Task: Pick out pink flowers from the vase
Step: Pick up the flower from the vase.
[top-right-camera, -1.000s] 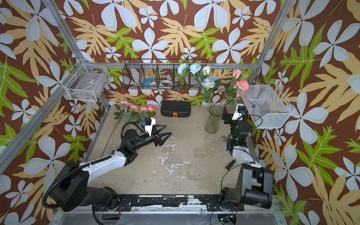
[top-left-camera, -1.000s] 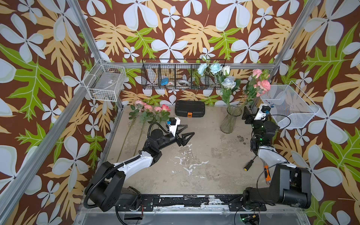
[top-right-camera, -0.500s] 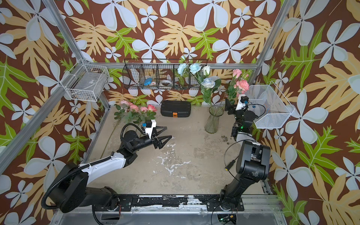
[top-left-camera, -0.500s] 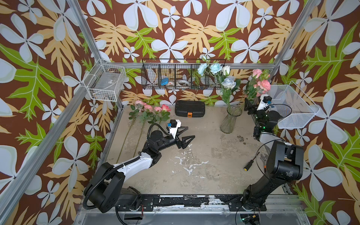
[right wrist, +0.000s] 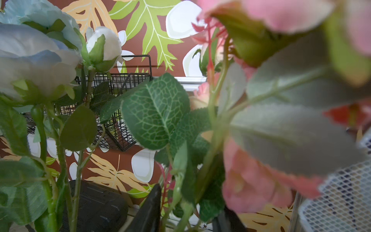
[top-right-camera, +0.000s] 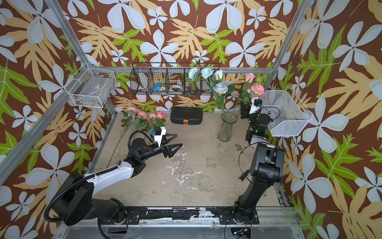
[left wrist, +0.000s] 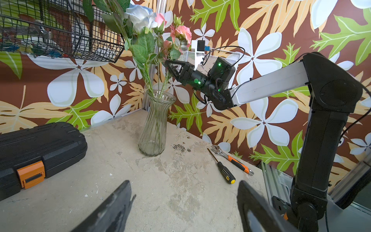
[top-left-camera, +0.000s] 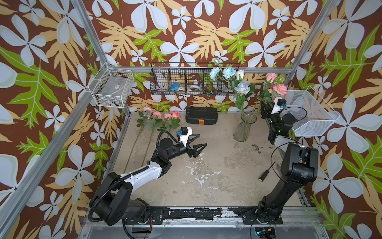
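in both top views the vase was seen upright on the table, right of centre and toward the top of the frame. the pink flowers were set in it by their stems and were leaned to the right, with the heads above the vase and near the upper right corner post. the pale blue and white roses were set in the same vase, more to the left.

the right gripper was placed just right of the vase rim and below the pink heads, with its tips turned to the pink stems. in the left wrist view it was found among the leaves of those stems, above the vase. in the right wrist view thin green stems were seen between its fingers, and the pink flowers were blurred very near the lens. whether the stems were pinched could not be told.

the left gripper was seen left of centre, well above the table and well apart from the vase. its jaws were spread wide with nothing between them. the loose pink flowers were laid flat at the upper left of the table, near the left gripper but not touched by it. a black case was lying between them and the vase.
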